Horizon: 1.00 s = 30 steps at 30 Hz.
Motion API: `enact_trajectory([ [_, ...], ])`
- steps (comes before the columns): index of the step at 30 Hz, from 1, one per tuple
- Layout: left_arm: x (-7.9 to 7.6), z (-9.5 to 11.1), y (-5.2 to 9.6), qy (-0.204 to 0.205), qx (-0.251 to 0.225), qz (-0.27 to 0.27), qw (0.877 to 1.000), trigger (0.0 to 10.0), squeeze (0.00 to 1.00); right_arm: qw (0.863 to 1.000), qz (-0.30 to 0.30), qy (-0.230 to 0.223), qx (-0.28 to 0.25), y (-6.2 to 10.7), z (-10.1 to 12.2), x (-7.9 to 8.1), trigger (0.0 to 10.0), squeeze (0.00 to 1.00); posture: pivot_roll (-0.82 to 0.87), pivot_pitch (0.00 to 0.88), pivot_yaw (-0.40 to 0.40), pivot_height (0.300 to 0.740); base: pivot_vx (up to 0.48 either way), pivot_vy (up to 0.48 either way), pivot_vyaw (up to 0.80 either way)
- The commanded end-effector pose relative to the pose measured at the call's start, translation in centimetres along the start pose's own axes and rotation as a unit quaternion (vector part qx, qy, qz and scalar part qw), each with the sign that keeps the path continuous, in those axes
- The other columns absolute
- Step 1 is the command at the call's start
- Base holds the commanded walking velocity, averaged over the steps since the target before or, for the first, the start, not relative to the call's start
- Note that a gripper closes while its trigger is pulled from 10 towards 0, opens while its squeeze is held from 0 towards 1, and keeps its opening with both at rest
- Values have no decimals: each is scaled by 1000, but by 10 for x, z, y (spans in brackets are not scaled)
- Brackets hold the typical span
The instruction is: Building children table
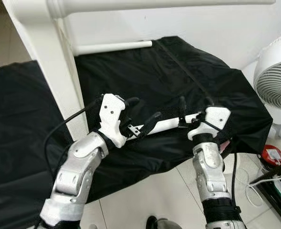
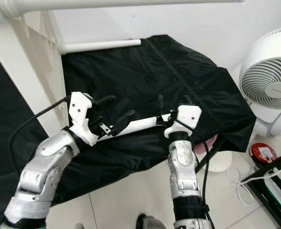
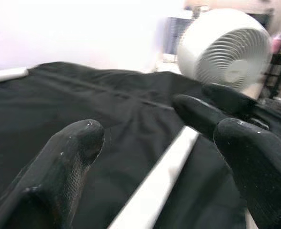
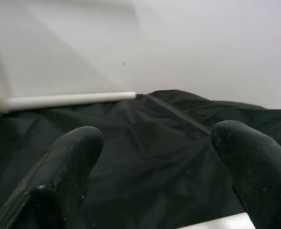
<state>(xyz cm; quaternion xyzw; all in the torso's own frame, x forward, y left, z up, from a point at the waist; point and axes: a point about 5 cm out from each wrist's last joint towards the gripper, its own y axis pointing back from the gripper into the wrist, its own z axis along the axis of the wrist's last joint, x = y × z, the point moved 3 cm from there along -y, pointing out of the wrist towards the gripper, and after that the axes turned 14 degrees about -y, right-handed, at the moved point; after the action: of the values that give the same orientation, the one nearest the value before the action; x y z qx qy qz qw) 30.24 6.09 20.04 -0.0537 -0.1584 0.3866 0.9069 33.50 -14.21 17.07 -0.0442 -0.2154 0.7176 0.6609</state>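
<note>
White table leg [image 1: 166,124] lies across the black cloth [image 1: 178,71], between left tool [image 1: 141,118] and right tool [image 1: 193,114], both spread wide. Probably rigid, light, smooth; grip near each end.

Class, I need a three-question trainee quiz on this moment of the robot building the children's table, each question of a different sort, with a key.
1. True or false: the white cylindrical table leg lies between the left gripper and the right gripper.
2. What covers the surface under the leg? A) black fabric sheet B) blue towel C) bare wood
3. Name the round white appliance on the robot's right.

Key: 1 true; 2 A; 3 a fan.
</note>
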Motion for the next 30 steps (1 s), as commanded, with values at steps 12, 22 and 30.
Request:
enact_trajectory([
  [12, 13, -18, -12, 2, 2, 10, 1000, 10000, 0, 999, -3, 25, 20, -11, -13, -4, 10000, 0, 46, 0, 42, 740, 0, 0, 0],
  [22, -9, -50, -5, 12, 10, 13, 1000, 10000, 0, 997, -39, 17, 62, 21, -45, -16, 10000, 0, 41, 0, 20, 740, 0, 0, 0],
  [30, -6, -59, 1, 23, 15, 59, 998, 10000, 0, 996, -57, 6, 66, 35, -50, -14, 10000, 0, 27, 0, -9, 740, 0, 0, 0],
])
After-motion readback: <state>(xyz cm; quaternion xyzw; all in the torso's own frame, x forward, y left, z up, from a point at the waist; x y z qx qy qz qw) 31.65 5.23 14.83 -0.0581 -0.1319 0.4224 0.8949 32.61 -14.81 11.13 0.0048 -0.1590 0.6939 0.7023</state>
